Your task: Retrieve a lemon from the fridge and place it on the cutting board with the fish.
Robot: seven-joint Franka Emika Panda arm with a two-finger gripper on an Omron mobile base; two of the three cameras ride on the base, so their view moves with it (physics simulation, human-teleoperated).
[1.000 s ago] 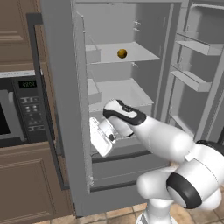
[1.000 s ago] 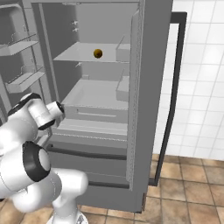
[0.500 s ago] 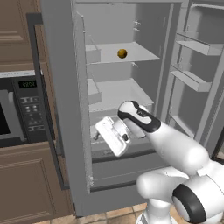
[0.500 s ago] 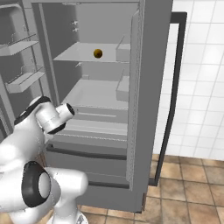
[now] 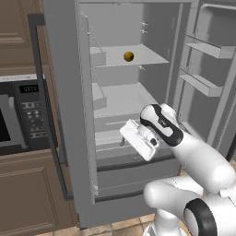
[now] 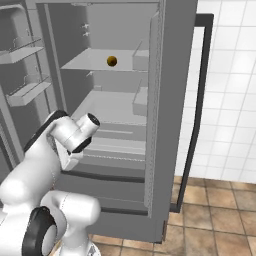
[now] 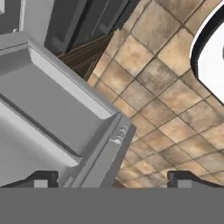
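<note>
The gripper (image 7: 109,179) is spread wide with nothing between its tips, hanging low in front of the open fridge (image 5: 69,115) and pointing down at the floor tiles and the door's lower edge. Above and beyond it, well apart, the lemon (image 5: 128,56) sits alone on the upper shelf. It looks light, firm, smooth and liable to roll, so I judge the fingers should close across its widest middle, level with the shelf, squeezing gently.
</note>
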